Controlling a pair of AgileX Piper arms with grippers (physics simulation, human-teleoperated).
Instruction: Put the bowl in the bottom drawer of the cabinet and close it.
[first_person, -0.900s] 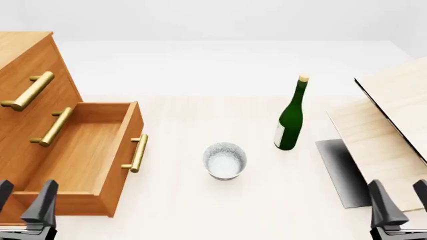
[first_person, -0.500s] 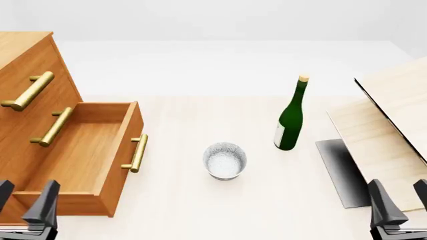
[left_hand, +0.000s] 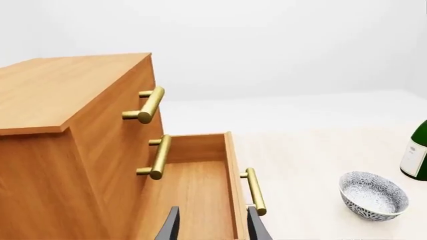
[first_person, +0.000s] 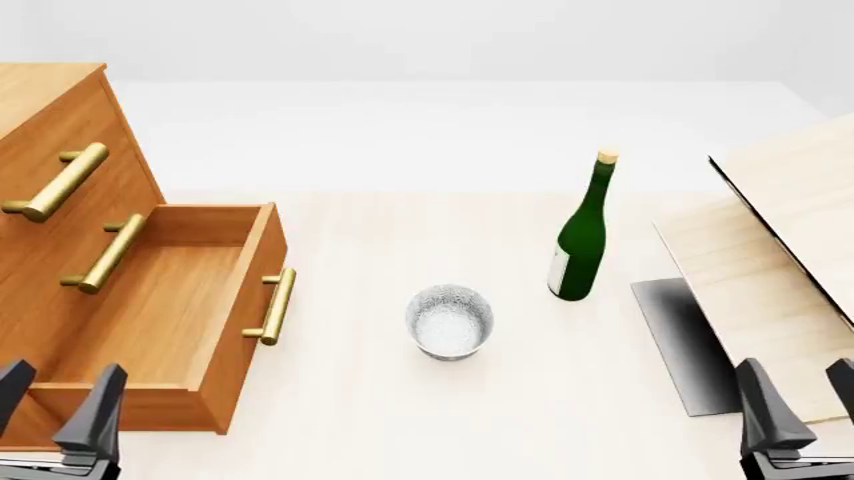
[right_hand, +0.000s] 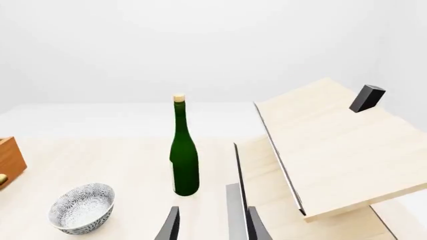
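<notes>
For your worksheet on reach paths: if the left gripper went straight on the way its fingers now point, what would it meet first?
Probably the bottom drawer: in the wrist view the open left gripper points into its open box, alongside the front panel. Depth is unclear, so this is a judgement.

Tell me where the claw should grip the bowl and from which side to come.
Grip the bowl by its rim, one finger inside and one outside, coming straight down from above. It stands upright and open-mouthed on the table, apart from the green bottle, and looks too wide to span. The right claw seems closer.
</notes>
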